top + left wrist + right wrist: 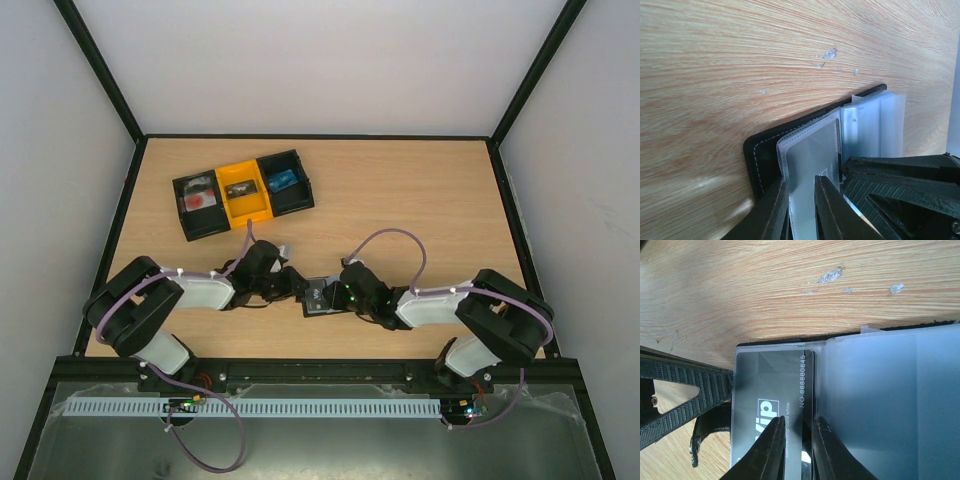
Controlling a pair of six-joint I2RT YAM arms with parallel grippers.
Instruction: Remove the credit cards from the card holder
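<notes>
The card holder [320, 296] lies open on the wooden surface [430, 200], near its front edge, with clear sleeves [880, 400] fanned over the black cover. One of the credit cards [777, 385], dark and printed VIP, sits inside the leftmost sleeve.

The right end effector [797, 425] comes in from the holder's right. Its fingers are pressed close with a thin slit between them, and their tips bear down on that sleeve. The left end effector [801, 182] meets the holder's left edge with its fingers narrowed; I cannot tell whether they grip.

Both arms crowd the holder's sides. Behind the holder and to its left stands a black-and-yellow tray [248, 219] with a light blue piece [283, 181] in its right compartment. Bare wood lies behind the holder and to its right, out to the black frame. Small pale scuffs [830, 275] mark the wood just behind the holder.
</notes>
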